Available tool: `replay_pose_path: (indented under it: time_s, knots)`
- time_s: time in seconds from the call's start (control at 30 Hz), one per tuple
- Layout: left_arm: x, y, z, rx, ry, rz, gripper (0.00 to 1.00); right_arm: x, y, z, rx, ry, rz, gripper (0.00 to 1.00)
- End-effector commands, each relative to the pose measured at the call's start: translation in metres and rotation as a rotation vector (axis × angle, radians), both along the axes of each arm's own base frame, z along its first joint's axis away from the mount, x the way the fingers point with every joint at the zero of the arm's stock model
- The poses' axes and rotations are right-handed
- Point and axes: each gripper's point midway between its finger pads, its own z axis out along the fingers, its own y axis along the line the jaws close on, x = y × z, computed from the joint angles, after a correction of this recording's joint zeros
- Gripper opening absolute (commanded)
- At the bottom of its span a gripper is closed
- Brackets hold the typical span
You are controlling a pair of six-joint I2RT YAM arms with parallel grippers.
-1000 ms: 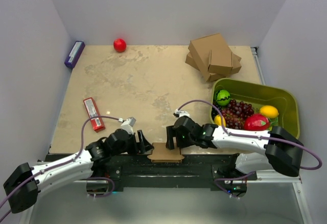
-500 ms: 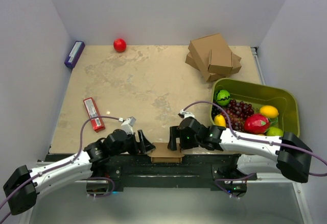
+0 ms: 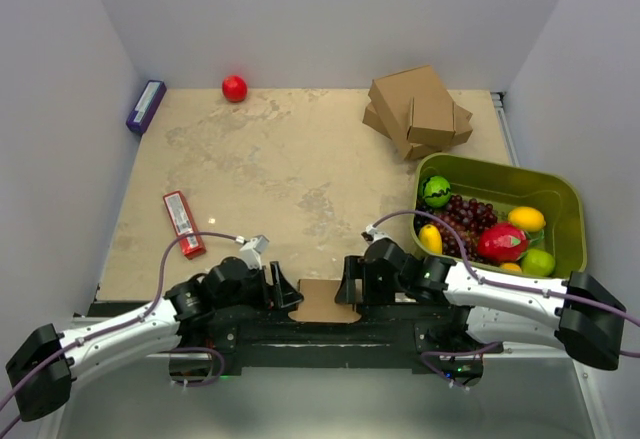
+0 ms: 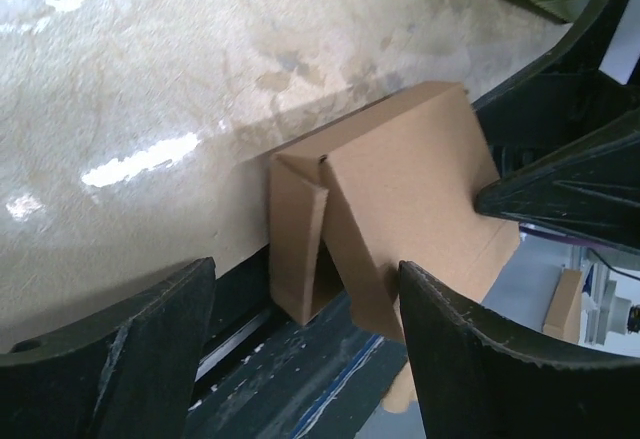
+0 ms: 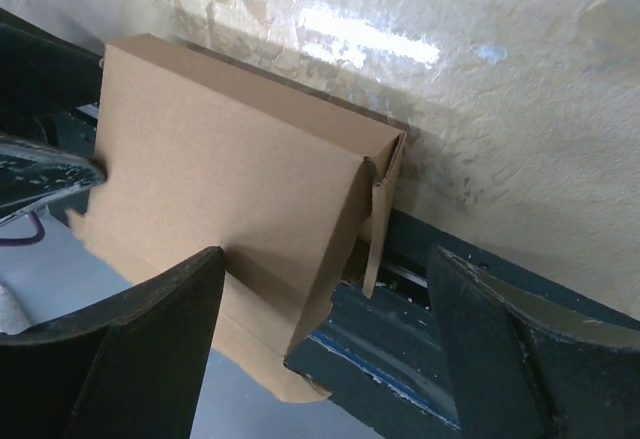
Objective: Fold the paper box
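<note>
My left gripper (image 3: 285, 294) and right gripper (image 3: 347, 281) face each other at the bottom centre of the top view, both with jaws spread and clamped on nothing. The box (image 3: 322, 301) lies between them at the table's (image 3: 280, 159) near edge, partly overhanging it.

In the left wrist view, the left gripper (image 4: 305, 269) straddles one end of the box (image 4: 400, 179), where a narrow side flap stands folded up. There is a clear gap on the left side of the frame; whether the other finger touches the cardboard I cannot tell. The right gripper's dark fingers (image 4: 560, 189) show at the right edge, at the box's far end.

In the right wrist view, the right gripper (image 5: 328, 254) brackets the opposite end of the box (image 5: 230, 149), whose top panel tilts up off the table, with an end flap hanging loose.

Farther out in the top view:
- A green bin (image 3: 575, 209) of fruit sits at right.
- Cartons (image 3: 418, 111) are stacked at upper right.
- A red ball (image 3: 234, 88) lies at top centre.
- A purple pack (image 3: 146, 105) lies at upper left.
- A red packet (image 3: 183, 224) lies at left.
</note>
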Motion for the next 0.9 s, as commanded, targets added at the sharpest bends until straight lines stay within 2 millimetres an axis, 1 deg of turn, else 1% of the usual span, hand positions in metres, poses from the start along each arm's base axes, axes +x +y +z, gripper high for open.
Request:
replay_pose_path:
  time_s: [0.0, 0.13, 0.23, 0.27, 0.33, 0.4, 0.43, 0.47, 0.53, 0.57, 0.63, 0.67, 0.77, 0.87]
  knots:
    - [-0.006, -0.006, 0.000, -0.031, 0.000, -0.042, 0.76, -0.009, 0.007, 0.001, 0.058, 0.050, -0.001, 0.81]
    - [-0.008, -0.007, -0.002, -0.039, 0.001, -0.054, 0.73, -0.011, 0.006, -0.005, 0.070, 0.061, -0.013, 0.78]
    - [-0.009, -0.007, -0.006, -0.033, 0.005, -0.056, 0.72, -0.010, 0.004, -0.010, 0.060, 0.059, -0.019, 0.75]
    - [-0.010, -0.006, -0.010, -0.022, 0.011, -0.056, 0.70, -0.010, 0.002, -0.012, 0.055, 0.058, -0.022, 0.74]
    - [-0.010, -0.007, -0.010, -0.029, 0.009, -0.058, 0.69, -0.008, 0.003, -0.011, 0.061, 0.049, -0.026, 0.73]
    - [-0.010, -0.008, -0.011, -0.027, 0.008, -0.059, 0.66, -0.006, 0.004, -0.011, 0.067, 0.033, -0.031, 0.70]
    - [-0.009, -0.010, -0.008, -0.039, -0.001, -0.060, 0.65, -0.004, 0.006, -0.011, 0.074, 0.023, -0.033, 0.69]
    - [-0.008, -0.010, -0.009, -0.037, 0.000, -0.059, 0.64, -0.002, 0.005, -0.013, 0.073, 0.016, -0.039, 0.65]
    - [-0.007, -0.012, -0.006, -0.047, -0.011, -0.058, 0.61, -0.001, 0.007, -0.014, 0.080, 0.013, -0.041, 0.62]
    - [-0.006, -0.012, -0.008, -0.043, -0.009, -0.056, 0.59, -0.001, 0.007, -0.015, 0.078, 0.014, -0.041, 0.58]
    - [-0.005, -0.014, -0.007, -0.047, -0.016, -0.055, 0.56, -0.001, 0.009, -0.017, 0.080, 0.017, -0.037, 0.54]
    - [-0.004, -0.013, -0.008, -0.042, -0.016, -0.050, 0.52, 0.000, 0.011, -0.016, 0.083, 0.017, -0.036, 0.49]
    - [-0.001, -0.015, -0.006, -0.049, -0.029, -0.041, 0.44, 0.003, 0.015, -0.012, 0.095, 0.006, -0.037, 0.43]
    - [0.005, -0.016, -0.002, -0.052, -0.046, -0.021, 0.39, 0.010, 0.020, -0.006, 0.105, -0.022, -0.048, 0.40]
